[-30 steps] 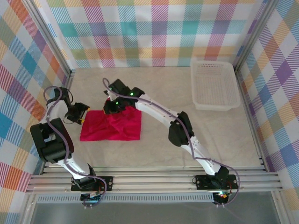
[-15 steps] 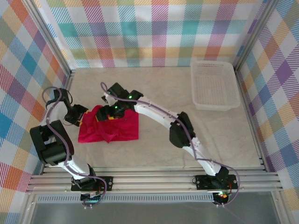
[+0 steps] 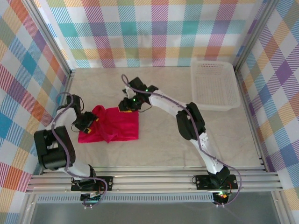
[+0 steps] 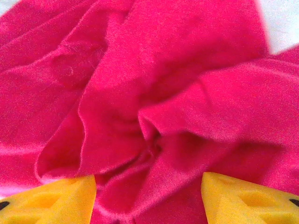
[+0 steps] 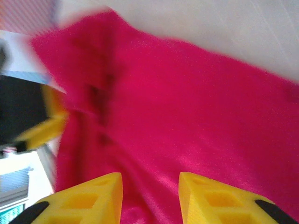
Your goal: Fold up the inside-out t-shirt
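The right arm has pulled back: half a second ago its fingers were down over the middle of the bright red cloth t-shirt (image 3: 119,126), and now they hang over the shirt's far edge, short of its far right corner. The right fingers (image 5: 84,200) stand parted with nothing between them, red cloth lying loose beneath, so whatever they carried is released. The left arm has come in the other way, from beside the shirt's left edge onto it. The left fingers (image 4: 51,198) stand well apart with a bunched fold of red cloth swelling between the tips; no pinch on it is visible.

The shirt is about as wide as a second ago. Its left part is turned over into a raised, rumpled ridge, while the right part lies flat. I judge this a first fold laid down but untidy: the ridge needs smoothing or a regrasp before the next fold.

The shirt sits on the left half of the pale bench (image 3: 163,144), its left edge near the checked side wall (image 3: 28,74), so the left arm has little room outward. To the right the bench has open room as far as the white plastic basket (image 3: 216,108), well apart at the far right.
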Robot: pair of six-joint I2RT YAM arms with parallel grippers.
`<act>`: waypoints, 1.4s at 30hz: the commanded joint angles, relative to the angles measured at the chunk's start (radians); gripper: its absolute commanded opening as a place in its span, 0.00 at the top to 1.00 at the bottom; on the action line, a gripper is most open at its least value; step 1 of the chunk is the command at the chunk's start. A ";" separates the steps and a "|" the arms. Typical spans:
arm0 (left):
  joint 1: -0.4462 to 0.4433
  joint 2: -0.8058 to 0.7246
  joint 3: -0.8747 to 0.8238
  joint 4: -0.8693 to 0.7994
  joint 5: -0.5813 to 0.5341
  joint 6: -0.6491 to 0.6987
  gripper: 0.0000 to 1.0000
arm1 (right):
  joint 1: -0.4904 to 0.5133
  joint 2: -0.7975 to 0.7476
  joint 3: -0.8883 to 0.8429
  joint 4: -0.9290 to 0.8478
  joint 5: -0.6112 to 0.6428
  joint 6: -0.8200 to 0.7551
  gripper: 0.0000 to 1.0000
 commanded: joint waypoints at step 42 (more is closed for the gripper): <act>-0.799 0.181 0.234 0.220 -0.042 -0.385 0.38 | -0.162 -0.328 -0.613 -0.108 0.417 0.042 0.74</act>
